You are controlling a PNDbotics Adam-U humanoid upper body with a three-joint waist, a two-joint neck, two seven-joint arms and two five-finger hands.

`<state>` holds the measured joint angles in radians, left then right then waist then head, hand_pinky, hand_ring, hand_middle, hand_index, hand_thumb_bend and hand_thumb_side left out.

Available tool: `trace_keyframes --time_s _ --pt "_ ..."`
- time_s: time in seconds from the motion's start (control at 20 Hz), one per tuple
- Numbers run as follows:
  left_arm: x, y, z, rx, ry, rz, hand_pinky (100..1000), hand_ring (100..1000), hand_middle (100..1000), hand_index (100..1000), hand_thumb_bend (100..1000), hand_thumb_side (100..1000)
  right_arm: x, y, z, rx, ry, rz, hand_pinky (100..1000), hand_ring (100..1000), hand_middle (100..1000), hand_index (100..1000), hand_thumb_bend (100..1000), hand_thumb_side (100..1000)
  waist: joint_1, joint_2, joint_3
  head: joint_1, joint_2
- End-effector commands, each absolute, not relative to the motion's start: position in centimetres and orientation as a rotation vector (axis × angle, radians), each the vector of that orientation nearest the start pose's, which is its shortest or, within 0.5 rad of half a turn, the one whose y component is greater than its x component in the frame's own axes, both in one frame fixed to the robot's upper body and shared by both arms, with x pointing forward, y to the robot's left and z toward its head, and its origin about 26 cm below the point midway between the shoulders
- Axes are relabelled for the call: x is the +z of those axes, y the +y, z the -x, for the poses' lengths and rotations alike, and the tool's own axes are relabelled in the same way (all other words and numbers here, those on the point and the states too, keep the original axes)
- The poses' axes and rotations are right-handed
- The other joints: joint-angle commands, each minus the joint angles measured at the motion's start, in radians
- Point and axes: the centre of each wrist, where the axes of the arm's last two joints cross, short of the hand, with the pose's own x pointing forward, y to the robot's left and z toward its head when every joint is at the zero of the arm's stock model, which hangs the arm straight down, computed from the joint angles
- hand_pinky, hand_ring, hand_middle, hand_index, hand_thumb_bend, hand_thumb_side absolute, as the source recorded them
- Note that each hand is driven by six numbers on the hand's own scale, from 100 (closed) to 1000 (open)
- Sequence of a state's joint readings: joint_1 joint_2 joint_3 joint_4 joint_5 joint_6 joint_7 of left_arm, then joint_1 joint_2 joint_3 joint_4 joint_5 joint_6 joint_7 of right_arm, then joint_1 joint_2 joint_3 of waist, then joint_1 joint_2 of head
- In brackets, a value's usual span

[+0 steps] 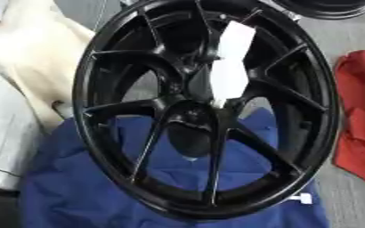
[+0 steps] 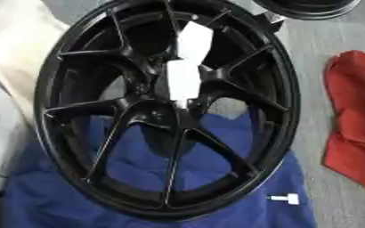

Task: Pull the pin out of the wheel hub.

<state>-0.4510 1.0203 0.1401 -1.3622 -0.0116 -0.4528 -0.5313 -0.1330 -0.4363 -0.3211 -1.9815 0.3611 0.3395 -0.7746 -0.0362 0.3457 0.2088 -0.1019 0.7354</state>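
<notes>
Black and glossy, the wheel hub (image 1: 205, 111) fills most of the scene, a multi-spoke rim standing tilted, its face turned up toward the camera and its lower edge resting on a blue cloth (image 1: 76, 191). The spokes fan out from the centre, and the blue fabric shows through the gaps between the lower ones.

Over the middle of the hub sit two white, blurry shapes (image 2: 187, 67), one above the other, the lower one tapering down to a narrow tip right at the centre bore. I cannot make out what they are; they could be part of a hand or a tool, but the outlines are too smeared to say. Neither of the robot's black hands shows clearly in either view, so I cannot speak of how they are held.

A small white pin (image 2: 284, 198) lies on the blue cloth just outside the rim's lower right edge, apart from the hub and on its side, with a wider head at one end.

To the right, a red cloth (image 2: 353, 116) lies crumpled on the grey floor (image 2: 314, 67). On the left is pale cream fabric (image 1: 30, 58) and something white below it. At the top right, the edge of a second black rim (image 2: 310, 9) peeks in.
</notes>
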Motion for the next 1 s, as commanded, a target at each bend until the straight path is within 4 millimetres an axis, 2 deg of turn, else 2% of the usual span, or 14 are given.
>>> trace_keyframes --time_s 0.05,0.1,0.15,0.2,0.25,0.4,0.45,0.6,0.75,0.85,1.0 --pt "30.4 48.7 -32.7 -1.321 -1.763 -0.758 938 856 817 945 100 733 20.5 -37.1 -26.6 -0.614 -1.705 1.658 746 697 753 781 100 470 0.007 -0.022 0.001 -0.001 -0.010" --pt "30.6 48.6 -32.7 -1.304 -1.773 -0.775 938 856 817 945 100 733 20.5 -37.1 -26.6 -0.613 -1.705 1.658 746 697 753 781 100 470 0.007 -0.022 0.002 -0.002 -0.009" --pt "30.7 48.4 -32.7 -1.280 -1.796 -0.791 906 820 776 913 100 596 20.5 -37.1 -26.6 -0.613 -1.704 1.658 746 697 753 781 100 470 0.008 -0.022 0.001 -0.002 -0.009" --pt "30.8 48.1 -32.7 -1.249 -1.827 -0.799 875 774 725 881 100 407 20.5 -37.1 -26.5 -0.613 -1.704 1.658 746 696 753 781 100 470 0.008 -0.023 0.001 -0.002 -0.009" --pt "31.0 47.8 -32.7 -1.198 -1.875 -0.801 868 759 705 873 100 375 20.5 -37.1 -26.5 -0.613 -1.703 1.658 746 696 753 781 100 470 0.008 -0.023 0.000 -0.002 -0.010" --pt "31.6 46.1 -32.7 -1.037 -2.034 -0.747 832 684 619 823 100 448 20.5 -37.0 -26.6 -0.610 -1.707 1.655 746 696 753 781 100 470 0.008 -0.024 -0.002 -0.001 -0.011" --pt "32.0 45.0 -32.6 -0.998 -2.110 -0.703 819 653 593 806 100 527 20.4 -37.0 -26.6 -0.610 -1.707 1.654 745 696 753 781 100 470 0.007 -0.024 -0.003 -0.002 -0.012" --pt "33.0 40.3 -31.4 -0.993 -2.309 -0.514 817 652 594 806 100 589 20.5 -37.0 -26.6 -0.608 -1.712 1.652 746 697 753 781 100 470 0.004 -0.023 -0.004 -0.002 -0.013" --pt "33.5 36.1 -29.7 -0.991 -2.437 -0.329 819 650 596 813 100 671 20.6 -36.8 -26.7 -0.604 -1.722 1.646 746 697 753 781 100 470 0.002 -0.023 -0.007 0.001 -0.016" --pt "33.5 33.9 -28.6 -0.970 -2.474 -0.216 820 650 596 818 100 672 20.7 -36.7 -26.8 -0.600 -1.729 1.642 746 697 753 781 100 470 0.000 -0.022 -0.010 0.002 -0.019" --pt "33.2 32.6 -28.3 -0.990 -2.496 -0.122 823 658 602 829 100 672 20.8 -36.5 -26.9 -0.598 -1.734 1.636 745 697 753 781 100 470 -0.003 -0.020 -0.014 0.005 -0.020"
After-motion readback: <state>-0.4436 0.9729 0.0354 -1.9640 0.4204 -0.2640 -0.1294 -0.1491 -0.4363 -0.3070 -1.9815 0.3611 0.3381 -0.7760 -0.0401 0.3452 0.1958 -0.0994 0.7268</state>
